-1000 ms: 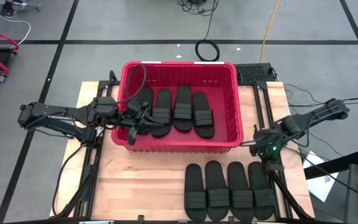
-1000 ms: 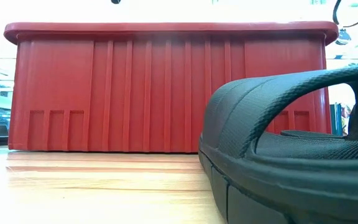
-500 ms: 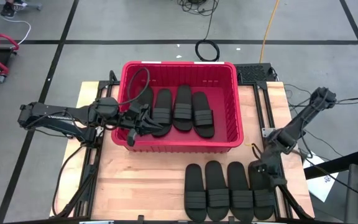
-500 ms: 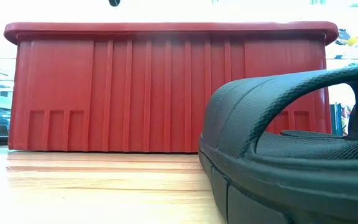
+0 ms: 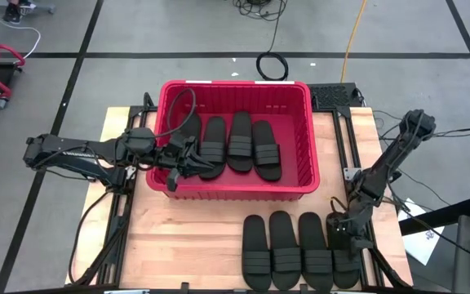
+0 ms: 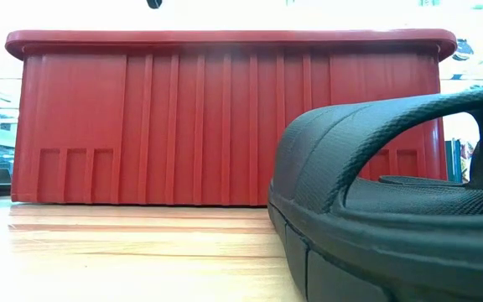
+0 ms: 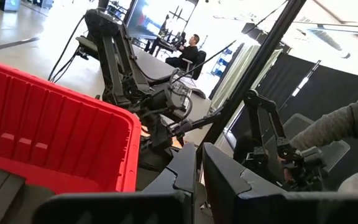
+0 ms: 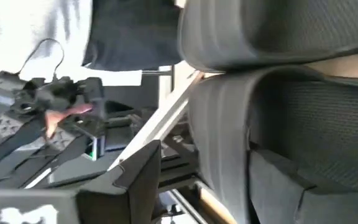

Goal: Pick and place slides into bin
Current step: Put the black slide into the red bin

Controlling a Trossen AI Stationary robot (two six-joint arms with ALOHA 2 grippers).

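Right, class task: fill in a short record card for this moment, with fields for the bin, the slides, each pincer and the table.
Bin: red plastic basket at the table's far middle
Slides in bin: four black slides, side by side
Slides on table: four black slides in a row near the front edge
Left pincer: inside the bin's left part, by the leftmost slide
Right pincer: low over the rightmost table slide
Table: light wood
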